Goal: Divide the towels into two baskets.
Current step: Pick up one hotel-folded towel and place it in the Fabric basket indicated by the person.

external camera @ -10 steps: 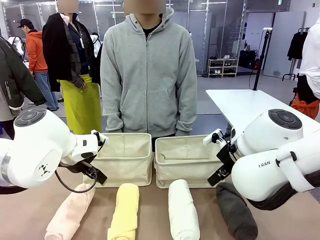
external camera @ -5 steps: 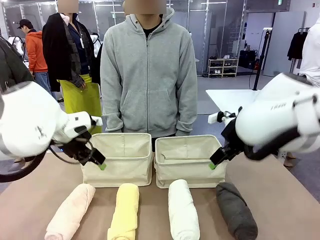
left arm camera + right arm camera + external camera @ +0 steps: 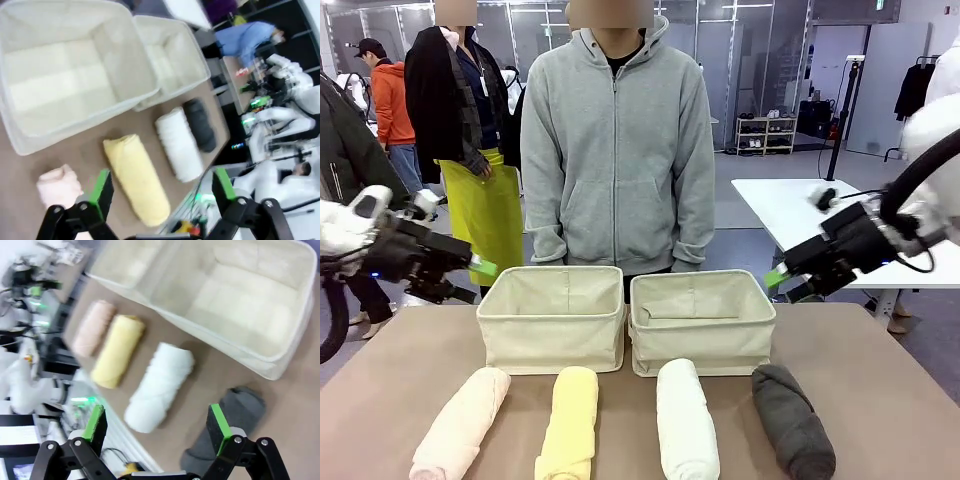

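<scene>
Four rolled towels lie in a row at the near edge: pink (image 3: 460, 423), yellow (image 3: 568, 420), white (image 3: 686, 418) and dark grey (image 3: 793, 420). Behind them two cream baskets (image 3: 552, 345) (image 3: 700, 350) stand side by side, with nothing inside. My left gripper (image 3: 475, 275) hovers open, above and left of the left basket. Above and right of the right basket, my right gripper (image 3: 782, 285) is open too. The left wrist view looks down past its open gripper (image 3: 162, 186) on the yellow towel (image 3: 135, 175). In the right wrist view the open gripper (image 3: 156, 422) hangs above the white towel (image 3: 159, 385).
A person in a grey hoodie (image 3: 617, 150) stands close behind the baskets, arms down. A white table (image 3: 800, 215) stands at the back right. Other people are at the far left. Bare tabletop (image 3: 880, 380) flanks the towels on both sides.
Both arms have risen and swung outward, away from the baskets' front corners. They no longer cover the baskets' outer sides. Both grippers stayed open.
</scene>
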### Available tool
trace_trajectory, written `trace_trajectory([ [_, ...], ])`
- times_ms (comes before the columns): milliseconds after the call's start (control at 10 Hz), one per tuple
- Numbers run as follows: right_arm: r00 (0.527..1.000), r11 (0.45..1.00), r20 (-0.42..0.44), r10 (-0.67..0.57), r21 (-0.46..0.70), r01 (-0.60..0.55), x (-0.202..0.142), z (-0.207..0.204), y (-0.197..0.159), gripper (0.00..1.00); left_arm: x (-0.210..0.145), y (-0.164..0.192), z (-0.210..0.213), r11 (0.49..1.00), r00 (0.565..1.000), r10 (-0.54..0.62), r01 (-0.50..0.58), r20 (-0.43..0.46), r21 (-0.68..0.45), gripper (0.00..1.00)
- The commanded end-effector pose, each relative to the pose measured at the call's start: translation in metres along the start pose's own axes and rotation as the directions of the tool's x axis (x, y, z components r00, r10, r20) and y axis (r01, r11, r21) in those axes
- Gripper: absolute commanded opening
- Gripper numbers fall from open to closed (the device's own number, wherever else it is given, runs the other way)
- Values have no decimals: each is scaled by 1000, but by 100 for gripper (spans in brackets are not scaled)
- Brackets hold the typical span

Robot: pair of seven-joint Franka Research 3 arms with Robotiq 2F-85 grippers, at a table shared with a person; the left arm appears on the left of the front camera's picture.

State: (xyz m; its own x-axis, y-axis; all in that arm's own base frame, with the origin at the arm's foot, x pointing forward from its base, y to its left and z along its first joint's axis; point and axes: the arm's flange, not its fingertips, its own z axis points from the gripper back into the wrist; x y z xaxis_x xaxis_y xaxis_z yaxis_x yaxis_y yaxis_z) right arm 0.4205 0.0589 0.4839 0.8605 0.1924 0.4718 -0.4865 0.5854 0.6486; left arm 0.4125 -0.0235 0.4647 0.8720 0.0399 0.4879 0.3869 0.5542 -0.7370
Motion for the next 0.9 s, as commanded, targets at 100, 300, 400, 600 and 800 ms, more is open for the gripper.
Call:
trace_trajectory([
  [100, 962, 953, 188, -200, 265, 146, -39, 66, -62, 100, -29, 60, 42, 963, 972, 155, -108, 177, -249, 100],
  [300, 877, 914, 317, -362, 304, 268, -75, 130, -104, 100, -46, 84, 98, 958, 932, 212, -139, 294, -251, 100],
  [400, 816, 895, 389, -427, 310, 321, -102, 168, -123, 100, -64, 95, 136, 963, 897, 223, -142, 383, -228, 100],
  [600, 716, 851, 460, -525, 302, 430, -152, 218, -148, 100, -103, 109, 194, 963, 803, 263, -180, 536, -203, 100],
  [800, 647, 834, 528, -550, 308, 458, -185, 249, -154, 100, -125, 111, 225, 966, 760, 259, -218, 596, -142, 100],
])
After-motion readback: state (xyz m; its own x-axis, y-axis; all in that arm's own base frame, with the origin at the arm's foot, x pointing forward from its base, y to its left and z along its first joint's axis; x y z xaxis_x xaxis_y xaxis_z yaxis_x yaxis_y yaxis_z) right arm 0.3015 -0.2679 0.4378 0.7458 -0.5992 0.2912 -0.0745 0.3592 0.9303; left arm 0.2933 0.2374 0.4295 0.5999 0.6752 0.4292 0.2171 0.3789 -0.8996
